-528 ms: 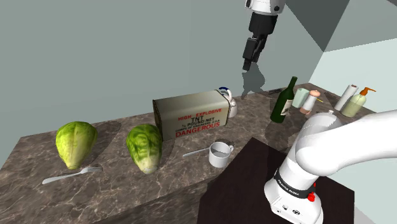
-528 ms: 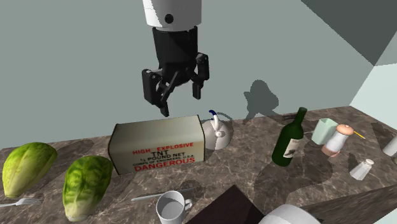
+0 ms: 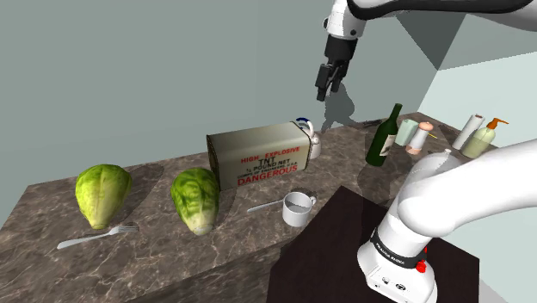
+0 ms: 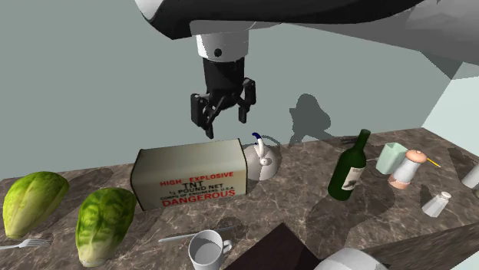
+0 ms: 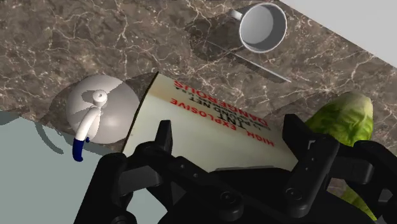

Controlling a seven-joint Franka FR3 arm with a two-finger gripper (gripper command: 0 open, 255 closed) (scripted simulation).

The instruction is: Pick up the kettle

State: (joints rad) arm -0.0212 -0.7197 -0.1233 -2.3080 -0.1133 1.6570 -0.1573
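Step in hand: the approach, by the look of it. No grasp has been made, and the kettle [image 4: 261, 159] stands untouched on the marbled counter [image 4: 307, 207].
Gripper: the black gripper [image 4: 224, 123] hangs high above the counter, pointing down. Its fingers [image 5: 162, 137] stand well apart and hold nothing.
Kettle: a pale, rounded vessel with a small lid knob and an arched handle that is blue at one end. It sits upright at the back of the counter, close to the wall.
Kettle's neighbour: a box lettered "TNT" [image 4: 192, 182] lies just beside it, on the second exterior view's left. Whether the two touch cannot be told.
Kettle relative to gripper: well below it and offset sideways. In the shoulder view the gripper [image 3: 327, 82] is above and slightly right of the kettle [image 3: 307, 138]. In the wrist view the box [image 5: 210, 127] lies between the fingers, and the kettle [image 5: 98, 114] lies outside them, off to one side.
Next move, as a judgement: shift the hand sideways from over the box until the kettle's handle or knob is centred between the fingers. Then descend with the fingers open and close on it.
Risk, as a judgement: the box stands so near that a finger may strike its end on the way down.
Other objects: a cup [image 4: 207, 249] and a green bottle [image 4: 349, 166], both apart from the kettle.
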